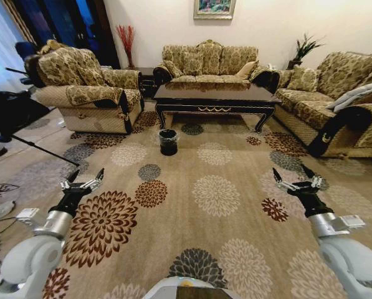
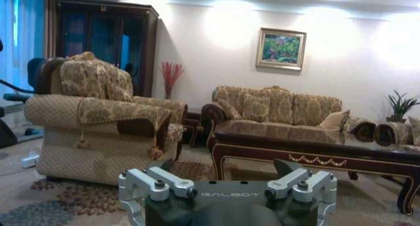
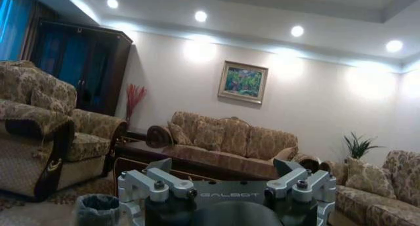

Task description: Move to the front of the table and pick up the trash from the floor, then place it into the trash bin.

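The dark glossy table (image 1: 214,93) stands far ahead, in front of the back sofa, and its gold-trimmed rail (image 2: 315,159) shows in the left wrist view. The small black trash bin (image 1: 168,141) sits on the flowered carpet floor (image 1: 192,162) just before the table's left end, and is also seen as the bin (image 3: 97,209). The trash is too small to make out from here. My left gripper (image 1: 85,177) and right gripper (image 1: 291,174) are held up over the carpet, both open and empty, well short of the bin. Each wrist view shows its own gripper (image 2: 225,167) (image 3: 225,164) open.
A patterned armchair (image 1: 86,93) stands at the left, a sofa (image 1: 207,62) behind the table and another sofa (image 1: 335,99) at the right. Black stand gear and cables (image 1: 11,118) lie at the far left. Open carpet stretches between me and the bin.
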{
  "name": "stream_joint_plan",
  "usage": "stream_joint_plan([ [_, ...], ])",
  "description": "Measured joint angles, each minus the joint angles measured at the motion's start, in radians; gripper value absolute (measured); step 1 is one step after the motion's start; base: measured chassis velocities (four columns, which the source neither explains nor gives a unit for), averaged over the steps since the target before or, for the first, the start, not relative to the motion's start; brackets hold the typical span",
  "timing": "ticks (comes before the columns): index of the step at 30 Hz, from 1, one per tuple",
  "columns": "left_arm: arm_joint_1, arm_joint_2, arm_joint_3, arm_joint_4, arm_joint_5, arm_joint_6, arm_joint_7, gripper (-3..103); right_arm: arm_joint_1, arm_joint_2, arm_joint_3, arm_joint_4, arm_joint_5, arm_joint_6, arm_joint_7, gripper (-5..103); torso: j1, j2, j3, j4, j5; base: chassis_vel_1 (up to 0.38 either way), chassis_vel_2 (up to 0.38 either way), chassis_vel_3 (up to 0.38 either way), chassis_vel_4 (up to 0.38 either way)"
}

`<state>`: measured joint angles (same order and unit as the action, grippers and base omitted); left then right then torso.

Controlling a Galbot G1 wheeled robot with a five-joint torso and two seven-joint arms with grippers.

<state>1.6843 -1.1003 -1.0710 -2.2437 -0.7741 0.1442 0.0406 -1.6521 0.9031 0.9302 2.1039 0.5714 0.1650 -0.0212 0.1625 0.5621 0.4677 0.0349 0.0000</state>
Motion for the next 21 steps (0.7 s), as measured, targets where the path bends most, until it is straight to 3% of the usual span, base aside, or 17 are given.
stream_joint_plan([
  [21,-0.019,0.018,-0.003,0.017,-0.011,0.001,0.002,100,0.038,-0.008,-0.022,-0.025,0.013,-0.002,0.007,100,0.036,0.089,0.054,0.0001,0.0000,0.000,0.000,0.000,0.000],
])
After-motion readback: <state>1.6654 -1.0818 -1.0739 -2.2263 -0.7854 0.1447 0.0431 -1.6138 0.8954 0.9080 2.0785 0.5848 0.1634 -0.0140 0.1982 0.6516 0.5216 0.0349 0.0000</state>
